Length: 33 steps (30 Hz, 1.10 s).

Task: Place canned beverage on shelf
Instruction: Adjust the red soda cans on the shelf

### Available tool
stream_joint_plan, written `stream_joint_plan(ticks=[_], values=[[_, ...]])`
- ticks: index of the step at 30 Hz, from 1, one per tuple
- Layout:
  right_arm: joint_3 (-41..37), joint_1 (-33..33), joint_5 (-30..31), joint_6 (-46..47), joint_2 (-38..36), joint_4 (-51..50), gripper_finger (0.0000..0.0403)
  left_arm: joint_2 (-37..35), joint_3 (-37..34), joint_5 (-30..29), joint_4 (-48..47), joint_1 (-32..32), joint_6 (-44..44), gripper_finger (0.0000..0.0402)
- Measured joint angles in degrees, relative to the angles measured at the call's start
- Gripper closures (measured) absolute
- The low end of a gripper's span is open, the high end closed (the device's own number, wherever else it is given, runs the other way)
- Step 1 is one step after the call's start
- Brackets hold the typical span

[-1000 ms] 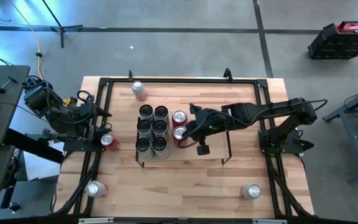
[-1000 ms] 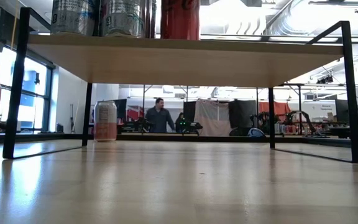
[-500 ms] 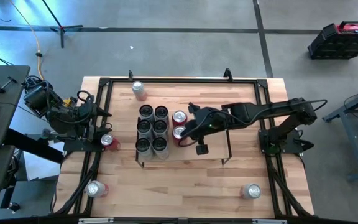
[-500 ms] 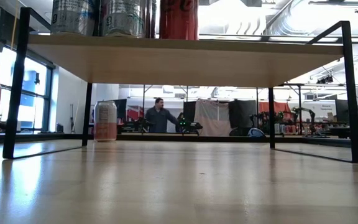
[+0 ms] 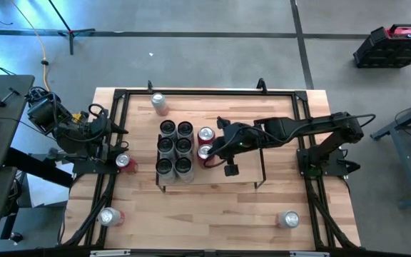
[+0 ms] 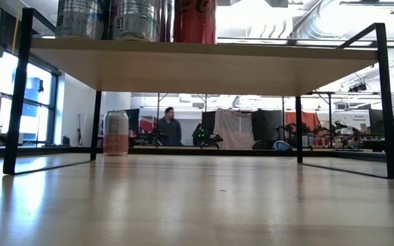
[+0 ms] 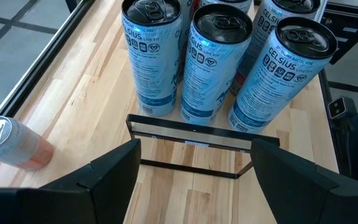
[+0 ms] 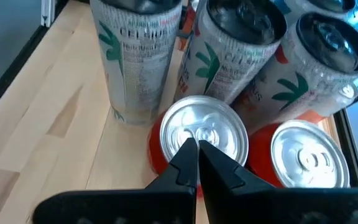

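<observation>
While pincer [image 8: 197, 155] closed, shelf [image 5: 241, 175] bears eight cans [image 5: 175, 147].

red can [image 5: 205, 151], upright on shelf [image 5: 245, 173]

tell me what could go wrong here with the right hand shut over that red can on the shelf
1. The shut right hand sits over the top of a red can; a sideways drift could push it into the second red can right beside it.
2. The tall cans stand packed close by on the shelf, so one nudge may tip several.
3. The left hand waits open, facing the shelf end; moving forward, it could bump that frame.
</observation>
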Motion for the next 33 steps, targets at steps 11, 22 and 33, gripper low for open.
stream_joint_plan(ticks=[11,22,33], values=[[0.0,0.0,-0.29,-0.42,0.02,0.68,0.0403,0.0,-0.01,0.0,0.0,0.02,-0.01,0.0108],[0.0,-0.14,-0.51,-1.11,0.52,0.88,0.0403,0.0,-0.01,0.0,0.0,0.0,0.0,0.0108],[0.02,-0.91,2.28,-3.65,-0.02,3.88,0.0403,0.0,-0.01,0.0,0.0,0.0,0.0,0.0108]])
